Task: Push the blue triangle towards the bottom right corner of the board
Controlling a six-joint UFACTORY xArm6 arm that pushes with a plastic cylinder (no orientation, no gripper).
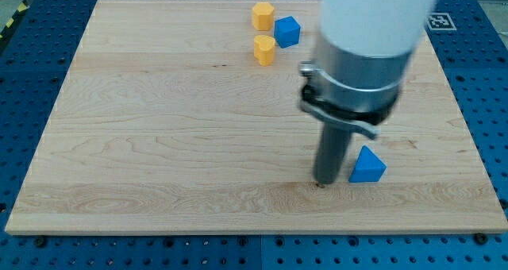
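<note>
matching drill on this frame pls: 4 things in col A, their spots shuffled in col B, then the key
Column A
1. small blue triangle block
2. small blue cube block
3. small yellow heart-shaped block
4. my tip, the lower end of the straight dark rod

Column B
a. just to the view's left of the blue triangle, on the light wooden board
b. near the view's top, right of the small yellow pentagon-like block
c. toward the view's bottom right, right of the rod
d. just below the yellow pentagon-like block, left of the blue cube

Pairs: 1-c, 2-b, 3-d, 4-a
</note>
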